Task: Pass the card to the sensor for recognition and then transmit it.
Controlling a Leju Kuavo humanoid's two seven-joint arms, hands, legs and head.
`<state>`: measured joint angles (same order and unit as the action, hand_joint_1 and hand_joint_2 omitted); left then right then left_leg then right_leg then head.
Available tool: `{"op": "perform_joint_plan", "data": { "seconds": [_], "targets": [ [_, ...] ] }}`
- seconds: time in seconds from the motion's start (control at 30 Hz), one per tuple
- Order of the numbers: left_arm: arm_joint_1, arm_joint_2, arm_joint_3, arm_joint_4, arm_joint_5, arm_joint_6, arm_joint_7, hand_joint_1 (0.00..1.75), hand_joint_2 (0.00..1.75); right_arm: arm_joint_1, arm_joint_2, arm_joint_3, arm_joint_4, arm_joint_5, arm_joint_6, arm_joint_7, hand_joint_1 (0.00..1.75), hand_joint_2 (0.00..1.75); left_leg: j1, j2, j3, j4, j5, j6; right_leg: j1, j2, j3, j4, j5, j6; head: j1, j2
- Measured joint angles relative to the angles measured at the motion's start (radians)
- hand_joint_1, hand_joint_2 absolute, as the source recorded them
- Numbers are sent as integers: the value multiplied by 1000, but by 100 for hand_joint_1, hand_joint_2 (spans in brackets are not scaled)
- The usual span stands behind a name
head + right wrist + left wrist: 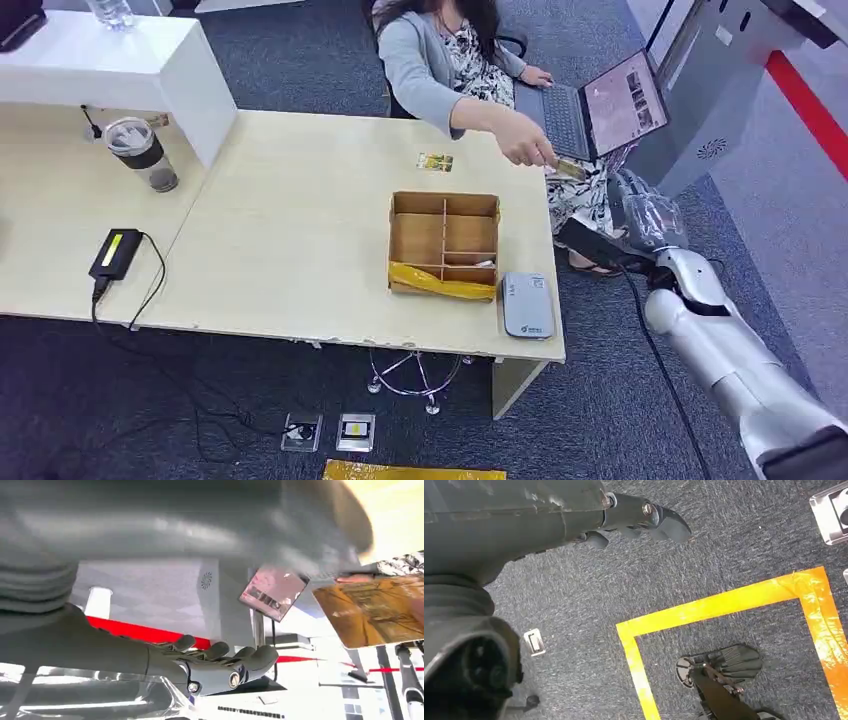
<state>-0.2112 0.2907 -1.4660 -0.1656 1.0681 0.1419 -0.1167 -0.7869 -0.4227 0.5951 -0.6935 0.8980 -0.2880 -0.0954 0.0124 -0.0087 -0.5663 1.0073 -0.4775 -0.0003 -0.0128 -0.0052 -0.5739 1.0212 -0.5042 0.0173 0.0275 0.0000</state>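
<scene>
While a person's hand [522, 146] holds the card [570, 168] off-table, right hand [640, 205] fingers [250, 657] spread, empty.

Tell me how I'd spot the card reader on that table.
Start at the light wooden table and find the brown divided box near its right end. The card reader lies flat just beside it at the table's corner: small, grey, with rounded corners.

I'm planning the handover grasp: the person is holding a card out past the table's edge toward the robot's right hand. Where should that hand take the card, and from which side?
Pinch the card's free end, the one pointing away from the person's hand and toward the right hand. Come in from the robot's side, below and beyond the table corner; the person's fingers cover the other end. The card is thin, so pinching its flat faces probably suits best.
</scene>
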Motion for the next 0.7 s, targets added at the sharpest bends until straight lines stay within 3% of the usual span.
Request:
{"op": "perform_joint_plan", "data": {
  "seconds": [0.7],
  "targets": [
    [0, 0, 0, 0, 0, 2, 0, 0, 0, -2, 20, -23, 0, 29, 30, 13, 0, 175, 0, 0, 0, 0, 0, 0, 0, 0, 0, 0, 0, 0, 0, 0]
  ]
}}
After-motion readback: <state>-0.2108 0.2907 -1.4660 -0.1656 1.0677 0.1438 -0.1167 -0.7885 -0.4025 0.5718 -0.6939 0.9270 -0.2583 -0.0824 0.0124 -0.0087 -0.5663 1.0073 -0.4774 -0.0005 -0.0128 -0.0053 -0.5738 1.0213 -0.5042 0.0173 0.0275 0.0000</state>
